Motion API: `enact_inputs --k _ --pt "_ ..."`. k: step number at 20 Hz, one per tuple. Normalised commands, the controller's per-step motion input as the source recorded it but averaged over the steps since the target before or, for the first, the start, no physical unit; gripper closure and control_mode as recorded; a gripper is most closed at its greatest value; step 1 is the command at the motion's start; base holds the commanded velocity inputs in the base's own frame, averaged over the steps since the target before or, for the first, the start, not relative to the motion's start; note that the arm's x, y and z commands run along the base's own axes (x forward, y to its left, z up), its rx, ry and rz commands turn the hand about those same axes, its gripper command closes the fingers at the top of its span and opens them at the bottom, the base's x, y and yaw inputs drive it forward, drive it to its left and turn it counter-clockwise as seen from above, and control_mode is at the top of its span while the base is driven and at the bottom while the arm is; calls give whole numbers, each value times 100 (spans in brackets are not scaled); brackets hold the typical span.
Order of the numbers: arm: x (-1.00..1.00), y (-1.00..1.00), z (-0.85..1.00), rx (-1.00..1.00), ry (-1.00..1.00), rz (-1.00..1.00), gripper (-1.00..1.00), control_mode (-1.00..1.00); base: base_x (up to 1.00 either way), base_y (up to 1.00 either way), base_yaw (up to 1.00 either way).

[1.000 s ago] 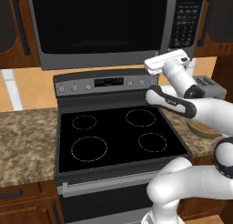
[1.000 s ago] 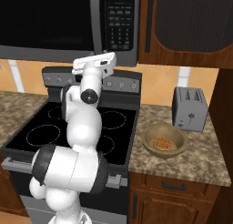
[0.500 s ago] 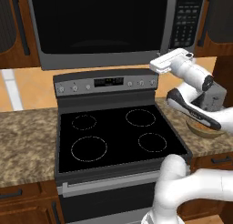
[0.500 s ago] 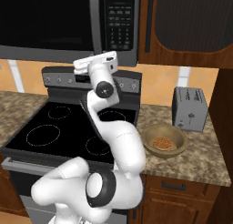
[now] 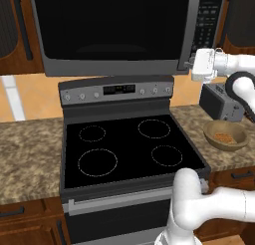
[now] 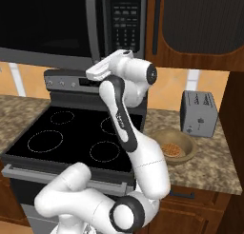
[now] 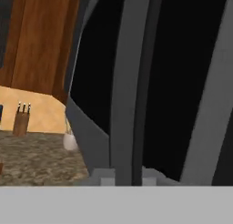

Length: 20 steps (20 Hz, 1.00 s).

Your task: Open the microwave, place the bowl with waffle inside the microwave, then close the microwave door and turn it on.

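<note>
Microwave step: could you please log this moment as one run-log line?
step: open door | hand: shut on door handle | microwave: slightly open | bowl: on counter by toaster

A home kitchen: a black-topped stove [image 5: 127, 144] under a built-in microwave [image 5: 124, 30], granite-look counters [image 5: 27, 149], wooden cabinets [image 6: 195, 26], a toaster [image 6: 199, 113] and a knife block [image 7: 21, 120]

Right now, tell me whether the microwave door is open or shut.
Slightly open. The microwave door stands slightly out from the keypad panel; a gap shows. The gripper sits at its right-edge strip.
</note>
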Motion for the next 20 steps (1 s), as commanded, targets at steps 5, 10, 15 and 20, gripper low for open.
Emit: enact_inputs --k 5,10,15,20 --pt "-100 99 72 -61 0 23 100 -100 0 0 0" --pt "-100 100 52 -61 -7 13 100 -100 0 0 0" --pt "-100 99 74 -59 -4 21 100 -100 0 0 0" --pt "-100 83 78 -53 -6 26 100 -100 0 0 0"
